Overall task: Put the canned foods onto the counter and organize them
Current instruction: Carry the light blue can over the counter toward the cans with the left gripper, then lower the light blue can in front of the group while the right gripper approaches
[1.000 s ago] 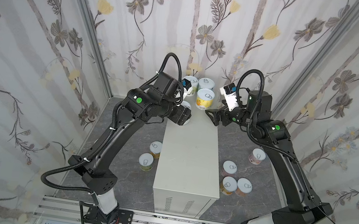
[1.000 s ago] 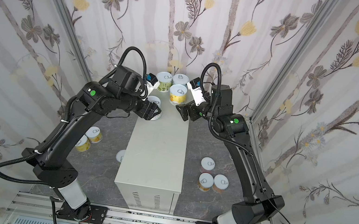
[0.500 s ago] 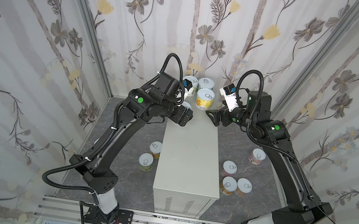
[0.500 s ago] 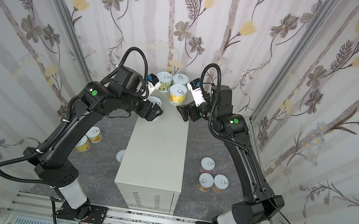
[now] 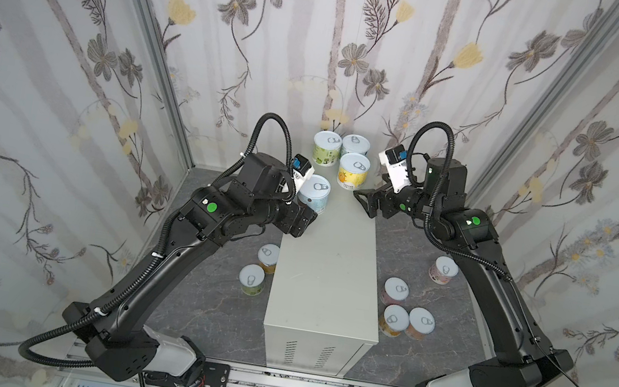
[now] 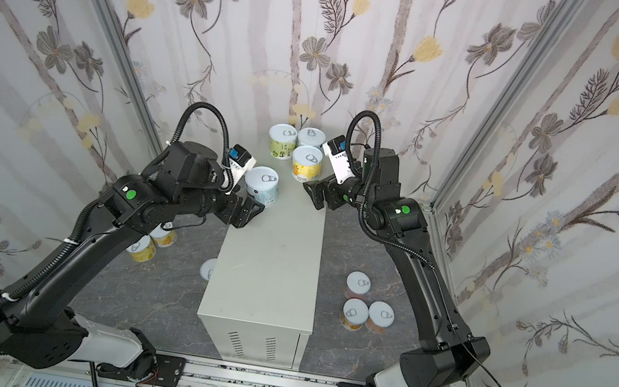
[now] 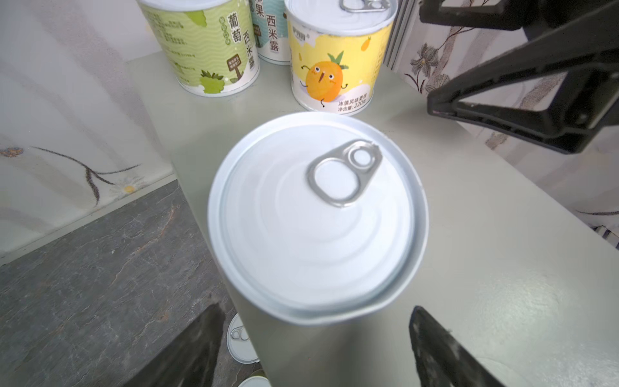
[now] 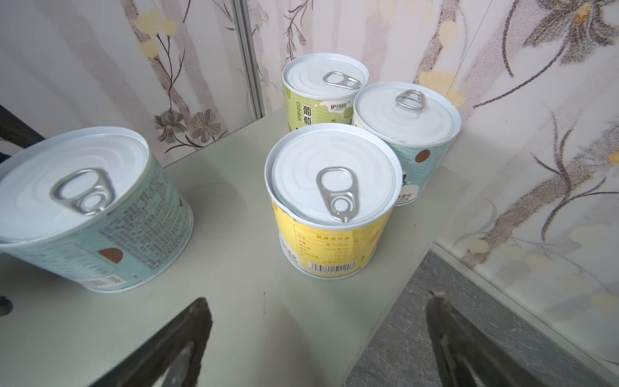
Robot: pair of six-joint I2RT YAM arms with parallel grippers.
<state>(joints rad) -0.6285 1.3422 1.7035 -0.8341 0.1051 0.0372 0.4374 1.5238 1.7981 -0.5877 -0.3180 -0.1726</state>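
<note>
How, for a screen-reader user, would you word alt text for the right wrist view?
Four white-lidded cans stand on the pale counter: a yellow can nearest, a green can and a blue can behind it, a second blue can apart. The right tool is open and empty.

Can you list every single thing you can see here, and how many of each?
counter: one, pale grey-beige, middle of floor.
cans on counter: four, green, yellow, two pale blue, far end.
floor cans left of counter: four, yellow, orange, green labels, two partly under the left arm.
floor cans right of counter: four, pink or yellow-orange labels.
floor: one, dark grey marbled, underneath.
walls: three, floral wallpaper, all around.
left gripper: one, black, open, at the nearer blue can.
right gripper: one, black, open, empty, near the yellow can.
</note>
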